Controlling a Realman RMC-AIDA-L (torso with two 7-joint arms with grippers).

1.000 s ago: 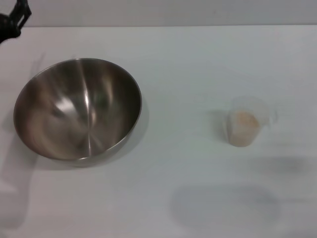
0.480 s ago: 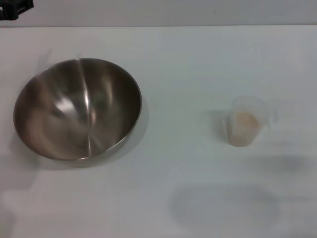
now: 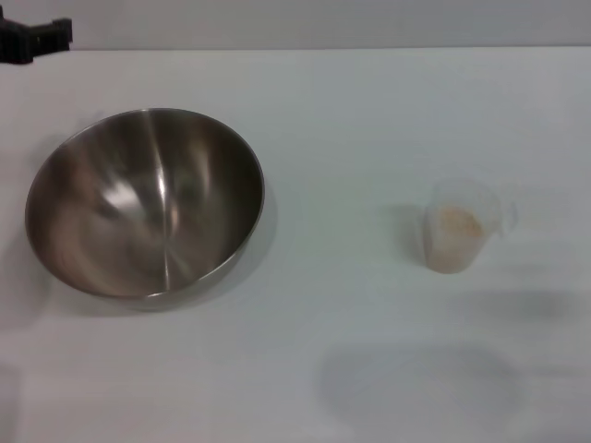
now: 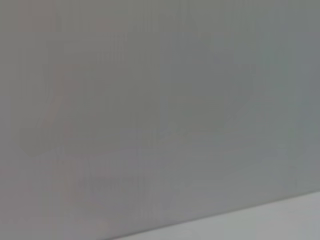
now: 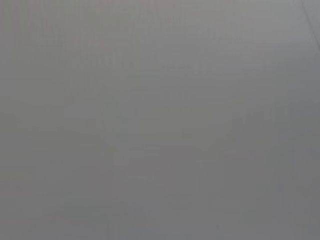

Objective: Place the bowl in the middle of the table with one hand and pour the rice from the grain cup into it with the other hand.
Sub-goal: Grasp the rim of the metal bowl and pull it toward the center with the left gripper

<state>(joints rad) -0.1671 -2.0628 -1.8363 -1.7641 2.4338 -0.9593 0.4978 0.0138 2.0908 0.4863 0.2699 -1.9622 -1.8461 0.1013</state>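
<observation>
**Left hand shifts at the far left corner; bowl and cup untouched**

Since a second ago, only the dark left hand (image 3: pixel 35 39) has changed: it was a curled shape hard against the left edge, and now it shows as a short black piece lying roughly level, reaching a little farther in over the far left corner of the plain white matte bench (image 3: pixel 351 120). So little of it shows that I cannot tell whether it is wide or narrow. It holds nothing visible and stands well apart from the bowl.

Nearer and to the right of that hand, the large round stainless-steel mixing bowl (image 3: pixel 145 203) sits upright on the left part of the bench, mouth open upward, its brushed grey inside bare. It has not shifted.

Well apart from it, on the right part of the bench, the small clear frosted plastic grain cup (image 3: pixel 459 224) stands upright, in the same place as before. A low heap of pale beige rice (image 3: pixel 454 228) lies inside it.

The right hand is out of sight in the head view. The left wrist view shows a blank grey surface with a paler strip along one edge; the right wrist view shows only blank grey.
</observation>
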